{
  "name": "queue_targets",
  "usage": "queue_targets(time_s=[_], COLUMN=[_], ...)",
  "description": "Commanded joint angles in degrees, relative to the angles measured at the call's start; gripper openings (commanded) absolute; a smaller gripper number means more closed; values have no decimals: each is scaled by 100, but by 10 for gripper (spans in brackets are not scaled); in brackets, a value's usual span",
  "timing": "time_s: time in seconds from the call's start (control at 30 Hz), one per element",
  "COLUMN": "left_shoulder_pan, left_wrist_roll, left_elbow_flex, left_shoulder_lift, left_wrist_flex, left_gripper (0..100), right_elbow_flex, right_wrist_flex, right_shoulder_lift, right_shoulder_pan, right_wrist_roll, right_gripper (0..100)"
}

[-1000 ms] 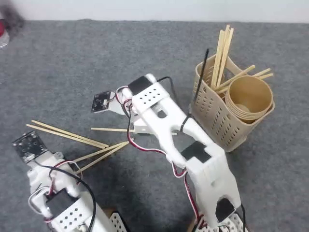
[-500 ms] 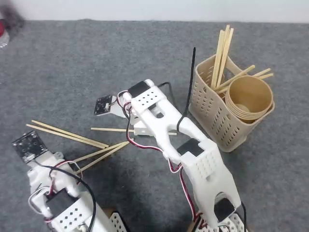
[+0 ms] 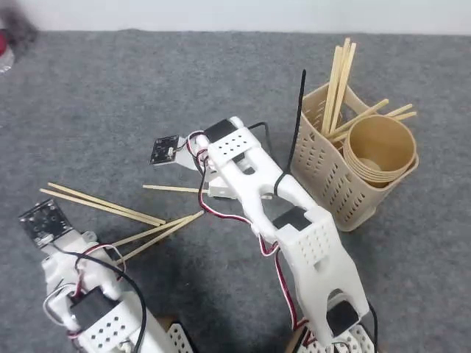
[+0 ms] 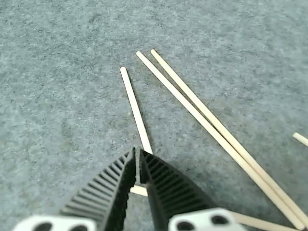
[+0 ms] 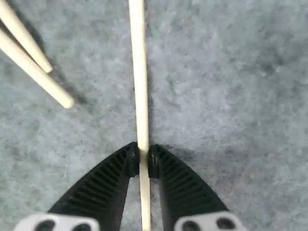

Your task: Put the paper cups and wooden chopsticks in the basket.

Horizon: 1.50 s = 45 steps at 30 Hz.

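Observation:
A beige slotted basket (image 3: 327, 173) stands at the right with stacked paper cups (image 3: 379, 151) and several wooden chopsticks (image 3: 338, 77) upright in it. My right gripper (image 5: 143, 156) is shut on a single chopstick (image 5: 137, 72). From above, that chopstick (image 3: 171, 189) sticks out leftward from the right gripper (image 3: 208, 190). My left gripper (image 4: 139, 155) is shut over the carpet, and a lone chopstick (image 4: 134, 106) runs beneath its tips. A pair of chopsticks (image 4: 202, 115) lies beside it. The left arm (image 3: 88, 294) sits at the near left.
Two pairs of loose chopsticks (image 3: 103, 204) (image 3: 156, 231) lie on the grey carpet between the arms. A black cable (image 3: 298, 118) rises beside the basket. A red-and-white object (image 3: 4, 44) sits at the far left edge.
The right arm came down slightly, and its gripper closed on the chopstick. The black cable swung upright. The left arm stayed still.

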Motion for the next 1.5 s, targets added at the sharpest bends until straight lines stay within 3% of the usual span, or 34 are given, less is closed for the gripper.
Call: queue_targets(time_s=[0.0, 0.33, 0.6, 1.0, 1.17, 1.47], left_shoulder_pan=[9, 9, 9, 9, 9, 9], left_wrist_roll=[35, 35, 44, 44, 44, 44], left_elbow_flex=[-22, -22, -4, 31, 31, 31], left_shoulder_lift=[-53, -53, -53, -53, -53, -53], left_wrist_flex=[-123, -132, -132, -97, -88, -88], left_gripper=[13, 13, 13, 13, 13, 13], right_elbow_flex=[-123, -985, -2075, -1969, -958, 2356], right_wrist_flex=[40, 1402, 2053, 2018, 1103, -2536], right_shoulder_lift=[-180, -2862, -4462, -6589, -6835, -7468], right_shoulder_pan=[48, 180, 479, 1622, 2026, 2677], right_wrist_roll=[53, -62, -1644, -3358, -3376, -4193], right_gripper=[8, 7, 7, 7, 7, 7])
